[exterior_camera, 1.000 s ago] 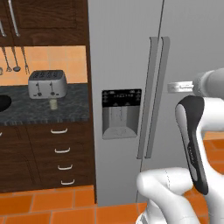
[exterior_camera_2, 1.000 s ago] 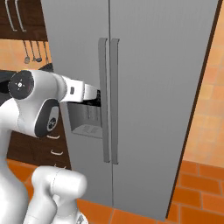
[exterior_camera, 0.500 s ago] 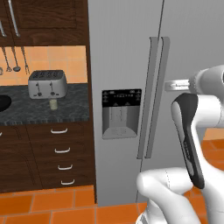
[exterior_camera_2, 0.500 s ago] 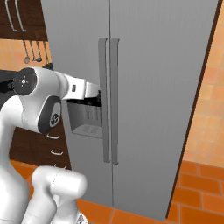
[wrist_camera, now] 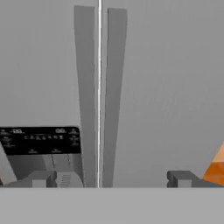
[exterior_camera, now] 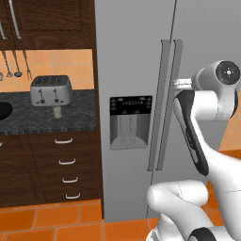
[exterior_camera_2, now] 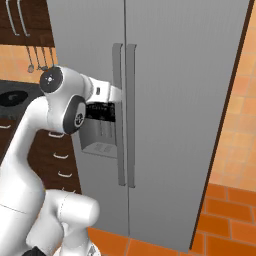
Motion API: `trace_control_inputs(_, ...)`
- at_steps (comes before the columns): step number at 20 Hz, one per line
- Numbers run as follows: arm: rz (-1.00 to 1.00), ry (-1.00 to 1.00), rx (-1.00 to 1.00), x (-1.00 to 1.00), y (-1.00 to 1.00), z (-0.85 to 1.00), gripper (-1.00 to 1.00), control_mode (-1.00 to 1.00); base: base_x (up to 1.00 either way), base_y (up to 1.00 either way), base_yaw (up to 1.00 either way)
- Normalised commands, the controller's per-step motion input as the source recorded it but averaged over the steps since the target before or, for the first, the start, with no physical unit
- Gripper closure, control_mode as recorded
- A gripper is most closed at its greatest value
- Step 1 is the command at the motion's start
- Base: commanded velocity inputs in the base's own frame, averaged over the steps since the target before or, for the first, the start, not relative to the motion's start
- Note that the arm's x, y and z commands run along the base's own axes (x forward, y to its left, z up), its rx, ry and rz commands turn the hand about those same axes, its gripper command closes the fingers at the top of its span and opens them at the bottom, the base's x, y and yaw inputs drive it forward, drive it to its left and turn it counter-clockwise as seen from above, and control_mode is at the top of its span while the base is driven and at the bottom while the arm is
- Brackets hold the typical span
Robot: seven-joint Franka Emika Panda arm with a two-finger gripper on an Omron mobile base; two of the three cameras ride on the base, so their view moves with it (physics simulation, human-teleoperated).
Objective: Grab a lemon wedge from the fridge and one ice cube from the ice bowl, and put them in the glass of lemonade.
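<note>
Arm has eased nearer the fridge [exterior_camera: 136,70] | pincer [wrist_camera: 109,179] wide, empty, facing handles [wrist_camera: 116,96] | doors shut, lemon wedge presumably inside | door heavy, stiff: grip handle mid-length

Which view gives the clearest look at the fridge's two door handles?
The hand view: the handles stand head-on in the middle of the closed fridge, with the open gripper aimed at them. The left base view shows them from the side, full length. In the right base view the arm crosses the left handle.
</note>
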Motion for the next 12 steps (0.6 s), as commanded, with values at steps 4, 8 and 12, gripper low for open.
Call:
trace_control_inputs(4,-0.04,0.22,0.00,1.00,-0.16,0.08,-1.00,-1.00,0.00,0.00,0.00)
trace_control_inputs(8,0.00,0.09,0.02,0.67,-0.03,-0.02,-1.00,-1.00,0.00,0.00,0.00)
trace_control_inputs(12,0.00,-0.01,0.07,0.59,-0.21,-0.23,-1.00,-1.00,0.00,0.00,0.00)
